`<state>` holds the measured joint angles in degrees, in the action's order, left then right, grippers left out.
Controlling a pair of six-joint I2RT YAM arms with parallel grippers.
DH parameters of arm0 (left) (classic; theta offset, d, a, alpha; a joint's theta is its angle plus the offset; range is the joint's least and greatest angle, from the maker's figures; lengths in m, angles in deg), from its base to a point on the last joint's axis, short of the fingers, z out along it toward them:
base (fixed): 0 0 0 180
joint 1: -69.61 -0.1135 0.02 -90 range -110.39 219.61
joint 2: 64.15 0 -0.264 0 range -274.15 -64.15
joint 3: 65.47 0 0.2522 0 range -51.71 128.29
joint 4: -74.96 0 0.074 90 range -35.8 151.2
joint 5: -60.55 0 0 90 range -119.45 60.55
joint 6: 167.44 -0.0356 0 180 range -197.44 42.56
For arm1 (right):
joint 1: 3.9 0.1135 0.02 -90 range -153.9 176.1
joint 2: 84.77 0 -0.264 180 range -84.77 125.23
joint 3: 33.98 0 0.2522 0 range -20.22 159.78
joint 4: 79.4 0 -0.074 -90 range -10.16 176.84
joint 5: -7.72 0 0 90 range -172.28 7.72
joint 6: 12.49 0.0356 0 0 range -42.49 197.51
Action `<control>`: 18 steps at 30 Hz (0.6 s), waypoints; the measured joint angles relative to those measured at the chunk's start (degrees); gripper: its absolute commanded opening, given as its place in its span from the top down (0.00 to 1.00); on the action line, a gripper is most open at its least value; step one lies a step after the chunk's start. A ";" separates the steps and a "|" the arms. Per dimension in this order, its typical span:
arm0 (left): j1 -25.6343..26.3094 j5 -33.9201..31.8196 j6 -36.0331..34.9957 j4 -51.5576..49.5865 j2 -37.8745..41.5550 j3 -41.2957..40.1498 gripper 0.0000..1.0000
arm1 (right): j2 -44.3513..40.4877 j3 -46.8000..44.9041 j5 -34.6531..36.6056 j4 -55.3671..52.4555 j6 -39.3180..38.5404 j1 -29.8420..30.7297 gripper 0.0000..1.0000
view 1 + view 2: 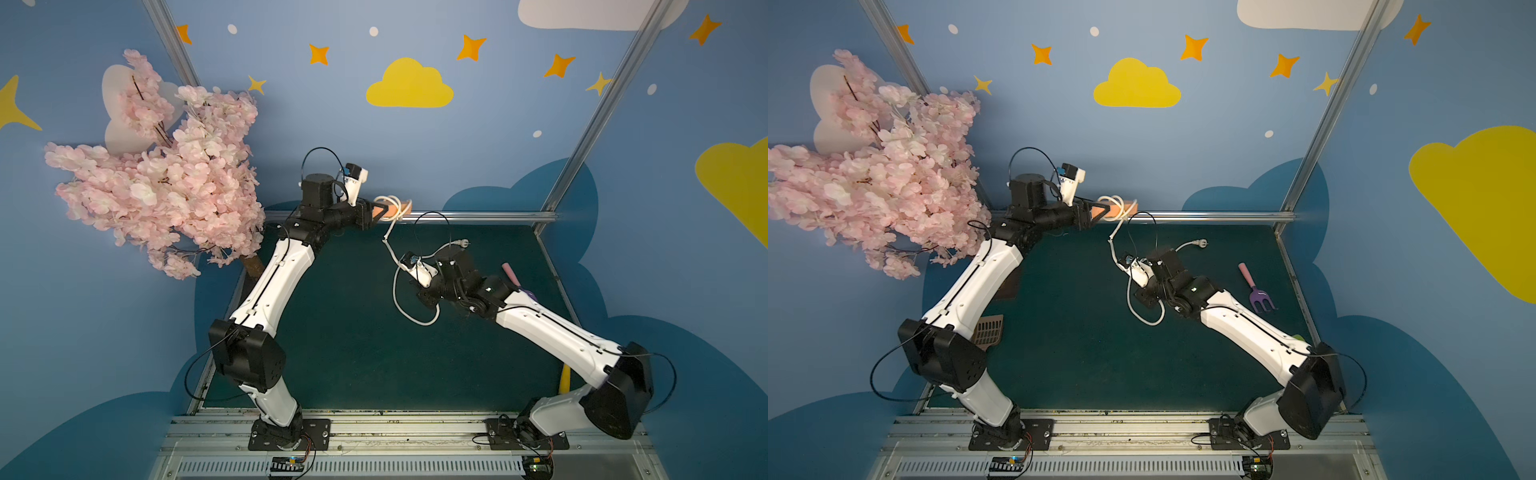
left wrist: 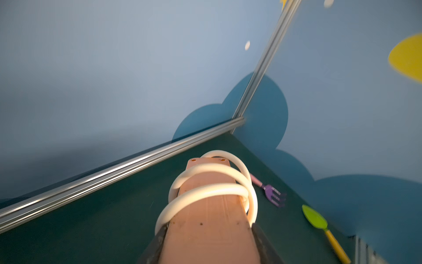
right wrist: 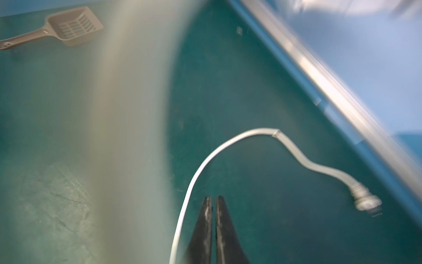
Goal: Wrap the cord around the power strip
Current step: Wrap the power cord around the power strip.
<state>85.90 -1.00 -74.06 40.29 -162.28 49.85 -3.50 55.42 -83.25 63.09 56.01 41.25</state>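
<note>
The left gripper (image 2: pixel 209 230) is clamped on the near end of the power strip (image 2: pixel 212 212), one dark finger on each long side. It holds the strip lifted above the green mat (image 1: pixel 353 353) near the far rail, pointing away from the wrist. The strip is a salmon-orange block with rounded corners. The face turned to the left wrist camera is plain, with faint moulded lines, a few dark specks and two small round holes at its far end. The cord (image 2: pixel 205 190), thick, smooth and creamy white, goes round the strip in about three loose turns: two cross the visible face at a slant and a third arches over the far end. The turns stand off from the edges rather than lying tight. In both top views the rest of the cord hangs from the strip down to the right wrist and sweeps in a wide loop over the mat.

The right gripper (image 3: pixel 213 198) is closed, its two black fingers pressed together with nothing between them. The cord runs just beside one finger, outside the grip, then curves on, kinks once and ends in the round white plug (image 3: pixel 365 202) near the mat's edge.

A purple fork (image 1: pixel 1256 291) with a pink handle, a green spoon (image 2: pixel 316 220) and a beige slotted scoop (image 3: pixel 73 26) lie well apart from both grippers
</note>
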 measured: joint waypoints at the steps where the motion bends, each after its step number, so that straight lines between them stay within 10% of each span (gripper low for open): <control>1: 0.98 0.07 -2.80 -2.56 -0.44 0.00 0.97 | 0.04 3.87 -0.15 -1.97 -2.03 -0.74 1.00; 12: 5.64 25.75 -25.05 -24.81 -0.26 -0.81 0.98 | 18.01 42.99 -12.81 -19.39 -15.28 -18.80 1.00; 15: 7.19 35.19 -21.88 -17.42 1.92 -3.74 0.97 | 26.49 50.25 -23.65 -20.90 -14.03 -22.21 0.89; 18: 7.72 40.89 -1.16 12.15 5.29 -14.91 0.97 | 34.67 56.54 -32.30 -20.06 -10.10 -24.44 0.62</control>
<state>93.62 39.89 -75.22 52.44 -156.99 34.94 31.17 111.96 -115.55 43.03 45.92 16.81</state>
